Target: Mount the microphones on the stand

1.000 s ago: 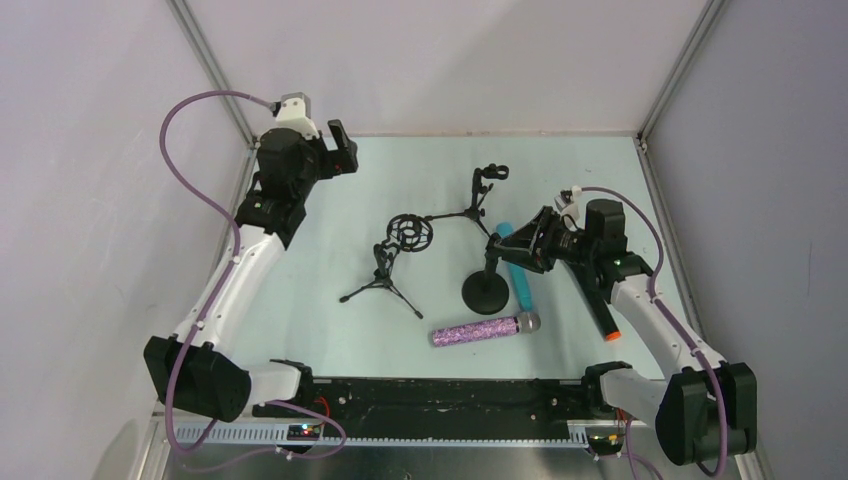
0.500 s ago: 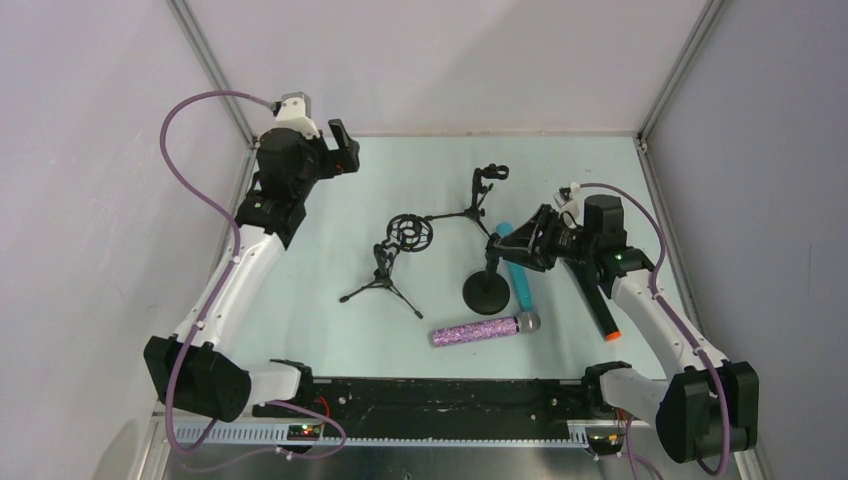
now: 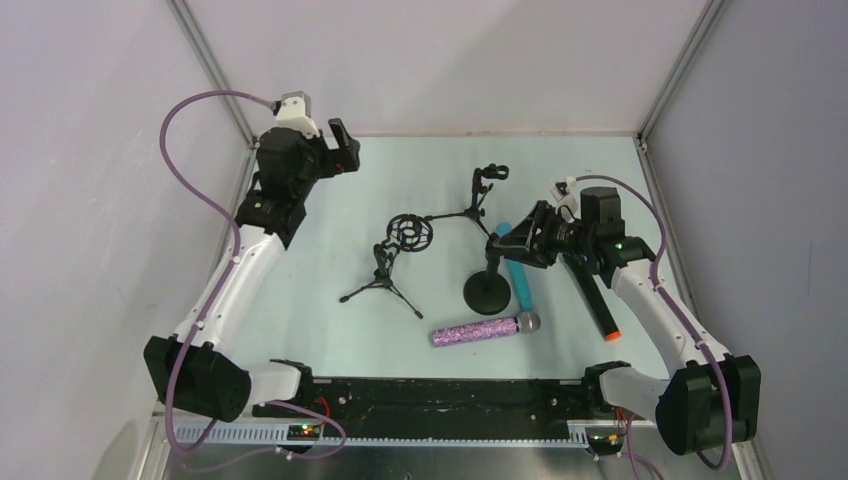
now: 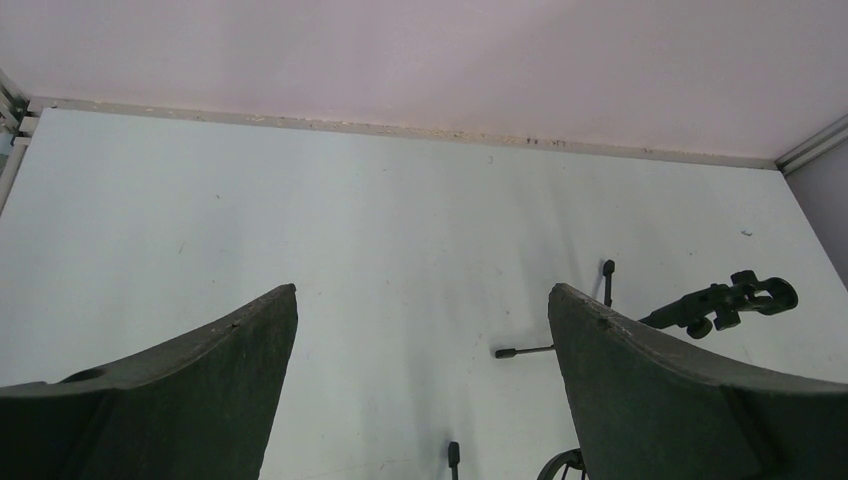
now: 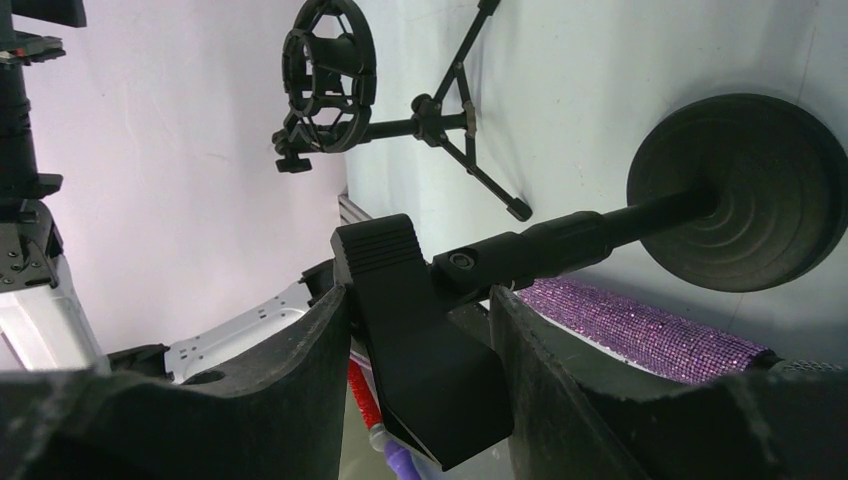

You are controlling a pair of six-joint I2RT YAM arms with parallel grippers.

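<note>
Broadly, a matte pale-green table [image 3: 420,170] is seen bearing a black stand [image 3: 487,291] with a ridged disc base and a thin pole. Its ribbed plastic clip [image 5: 415,340] is pinched between the narrowed jaws of the right gripper [image 3: 505,243]. The left gripper [image 4: 422,300] is held spread wide over the far left corner. Three cylindrical microphones are seen lying flat, none mounted: the glittery purple microphone [image 3: 475,331], silver-headed, before the base; the smooth light blue microphone [image 3: 520,283] just beside it; the black microphone [image 3: 598,305], orange-ringed, under the right arm.

The purple microphone [image 3: 480,330] glitters with a silver head, the blue microphone [image 3: 520,283] is pale, the black microphone [image 3: 600,308] orange-ringed.
</note>
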